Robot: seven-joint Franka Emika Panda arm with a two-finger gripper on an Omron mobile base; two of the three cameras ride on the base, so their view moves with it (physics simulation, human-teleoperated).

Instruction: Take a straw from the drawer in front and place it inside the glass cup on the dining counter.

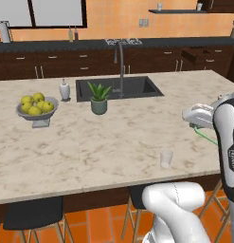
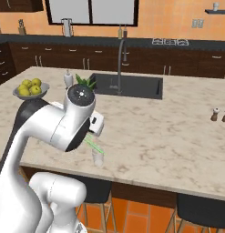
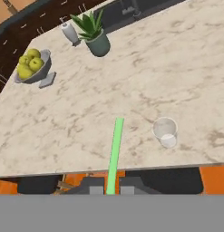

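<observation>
Two-finger dark gripper (image 3: 106,186) closed on thin green striped straw (image 3: 115,152), held above beige marble dining counter (image 1: 113,137) near its front edge. Small clear glass tumbler (image 3: 165,132) stands just beside straw tip, not touching. Straw not in cup.

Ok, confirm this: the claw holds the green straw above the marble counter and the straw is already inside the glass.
Not quite. The claw does hold the straw above the counter, but the hand view shows the straw beside the glass, not inside it.
</observation>
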